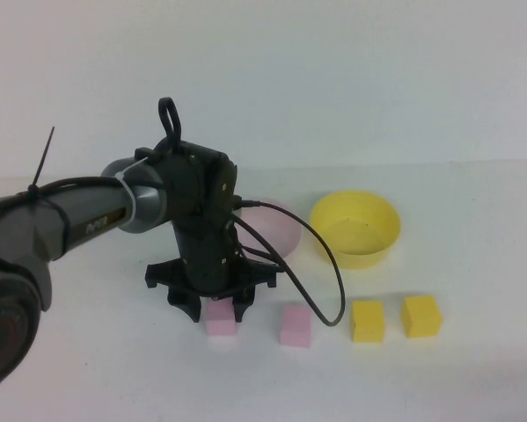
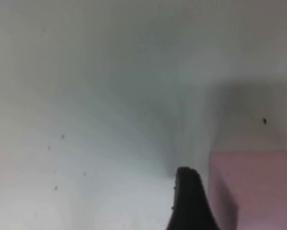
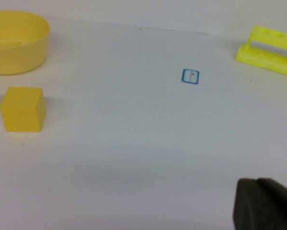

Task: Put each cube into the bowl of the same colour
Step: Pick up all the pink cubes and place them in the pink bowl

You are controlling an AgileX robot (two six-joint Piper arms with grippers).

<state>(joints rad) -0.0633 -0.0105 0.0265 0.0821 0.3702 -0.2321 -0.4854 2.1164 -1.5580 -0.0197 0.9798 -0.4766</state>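
Note:
My left gripper (image 1: 219, 309) is low over the table, open, with its fingers on either side of a pale pink cube (image 1: 220, 322). In the left wrist view one dark finger (image 2: 189, 203) stands just beside that cube (image 2: 256, 189) with a thin gap. A second pink cube (image 1: 295, 326) and two yellow cubes (image 1: 368, 321) (image 1: 421, 316) lie in a row to the right. The pink bowl (image 1: 279, 227) is partly hidden behind the arm; the yellow bowl (image 1: 355, 230) is beside it. My right gripper (image 3: 258, 184) is shut and empty, out of the high view.
The right wrist view shows one yellow cube (image 3: 22, 109), the yellow bowl (image 3: 16, 43), a small blue square mark (image 3: 190, 76) on the table and a yellow rack (image 3: 270, 50) farther off. A black cable (image 1: 325, 272) loops from the left arm.

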